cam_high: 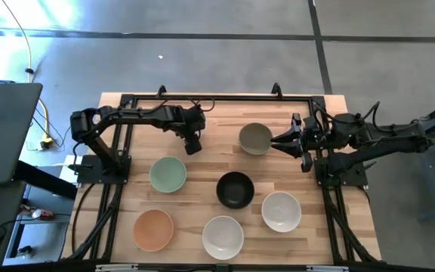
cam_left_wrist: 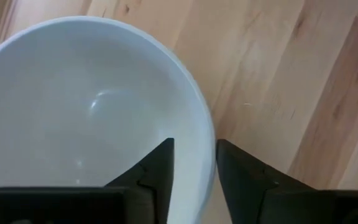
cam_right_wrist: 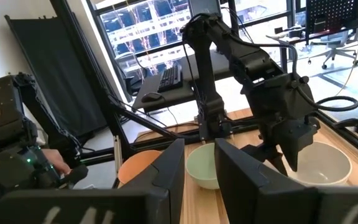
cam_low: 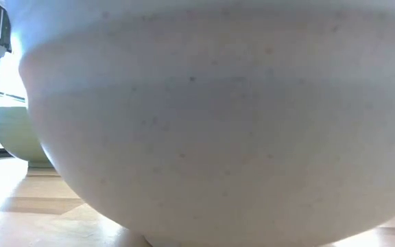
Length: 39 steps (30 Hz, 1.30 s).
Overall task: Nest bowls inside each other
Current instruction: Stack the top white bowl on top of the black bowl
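Six bowls show on the wooden table in the high view: grey (cam_high: 255,138) far centre, mint green (cam_high: 168,174), black (cam_high: 235,189), peach-orange (cam_high: 153,229) and two white (cam_high: 281,211) (cam_high: 223,236). My left gripper (cam_left_wrist: 194,146) stands astride the rim of a pale bowl (cam_left_wrist: 86,106). The right wrist view shows this gripper (cam_right_wrist: 291,158) over the pale bowl. In the high view my left gripper (cam_high: 193,143) shows just left of the grey bowl. My right gripper (cam_high: 278,140) is right of the grey bowl, slightly open (cam_right_wrist: 199,144) and empty. My left gripper has the bowl's rim (cam_left_wrist: 199,134) between its two fingers, one finger (cam_left_wrist: 160,165) inside the bowl and one (cam_left_wrist: 238,174) outside. The fingers come from above, pointing down, across the rim. In the right wrist view the bowl sits upright with its base on the table.
A white bowl (cam_low: 218,116) fills the low view, with the mint green bowl (cam_low: 9,134) behind it at the left. Black frame rails (cam_high: 119,166) (cam_high: 327,189) run along both sides of the table. Bare wood (cam_high: 202,162) lies between the bowls.
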{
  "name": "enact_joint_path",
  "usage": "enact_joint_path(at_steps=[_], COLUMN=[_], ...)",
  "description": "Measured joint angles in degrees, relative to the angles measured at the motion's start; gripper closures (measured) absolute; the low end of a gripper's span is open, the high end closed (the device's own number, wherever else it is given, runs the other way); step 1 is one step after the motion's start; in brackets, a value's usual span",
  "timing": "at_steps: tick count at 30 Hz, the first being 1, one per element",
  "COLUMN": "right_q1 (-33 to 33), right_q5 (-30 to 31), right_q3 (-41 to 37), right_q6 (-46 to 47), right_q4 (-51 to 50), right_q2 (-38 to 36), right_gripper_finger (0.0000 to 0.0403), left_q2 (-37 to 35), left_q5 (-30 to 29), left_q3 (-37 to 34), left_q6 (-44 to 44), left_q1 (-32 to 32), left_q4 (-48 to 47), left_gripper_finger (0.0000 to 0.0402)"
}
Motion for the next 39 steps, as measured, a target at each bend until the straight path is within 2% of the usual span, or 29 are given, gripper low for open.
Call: enact_joint_path(at_steps=[4,18,28,31,35,39], right_q1=[0.00,0.00,0.00,0.01,0.02,0.02], right_q5=[0.00,-0.02,-0.88,-1.08,-1.09,-1.09], right_q3=[0.00,0.00,0.00,0.00,0.00,0.00], right_q6=[0.00,0.55,2.14,2.51,3.04,2.59], right_q4=[0.00,0.01,0.00,0.00,-0.06,-0.16], right_q2=[0.00,0.00,-0.02,-0.02,-0.02,-0.02], right_gripper_finger=[0.0325,0.0325,0.0325,0.0325,0.0325,0.0325], left_q2=[0.00,0.07,5.93,6.52,5.74,4.37], left_q5=[1.06,3.40,4.92,5.13,4.07,4.15], left_q3=[0.00,0.00,0.00,0.00,0.06,0.07], left_q6=[0.01,0.03,-1.82,-2.41,-2.20,-1.92], left_q1=[0.32,0.32,0.24,0.15,0.17,0.21], left_q4=[0.04,0.07,1.03,1.73,2.32,2.49], left_gripper_finger=[0.0312,0.0314,0.0317,0.0337,0.0390,0.0397])
